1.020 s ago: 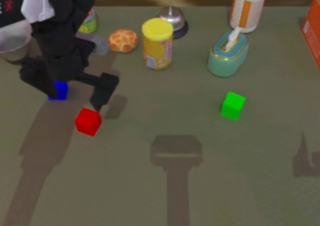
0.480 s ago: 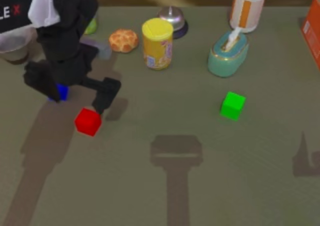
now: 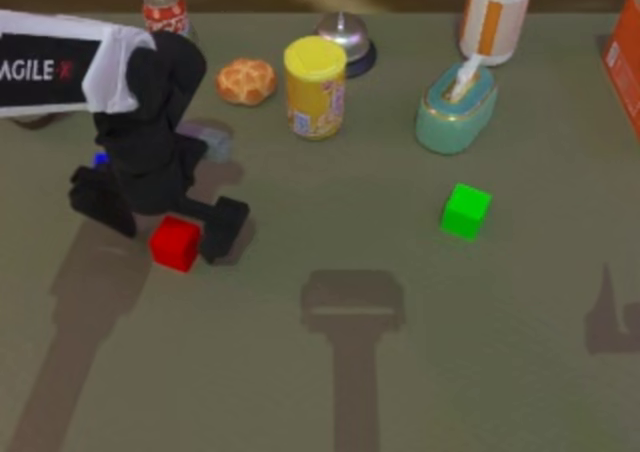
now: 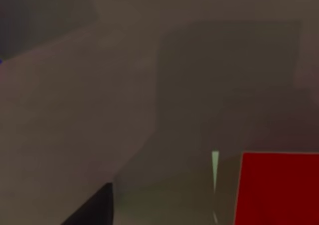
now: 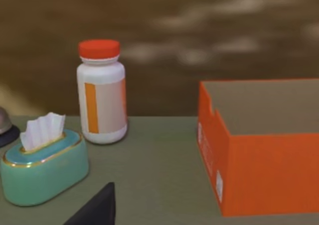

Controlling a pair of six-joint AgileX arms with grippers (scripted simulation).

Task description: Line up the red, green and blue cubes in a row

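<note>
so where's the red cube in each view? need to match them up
Top view: red cube on the table's left side, between the left claw's two open fingers.
Left wrist view: red cube fills the frame's lower right corner, seen close up.
Right wrist view: not in it.
Shared landmark: a sliver of the blue cube shows in the top view behind the left arm, and at the left wrist view's edge.

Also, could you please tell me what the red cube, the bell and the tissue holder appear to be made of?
Red cube: plain matte, perhaps plastic or painted wood; even colour, no glare. Bell: polished metal by its look, with a shiny silvery dome. Tissue holder: glossy teal body with a gold rim, possibly glazed ceramic or plastic; soft white tissue sticks out.
</note>
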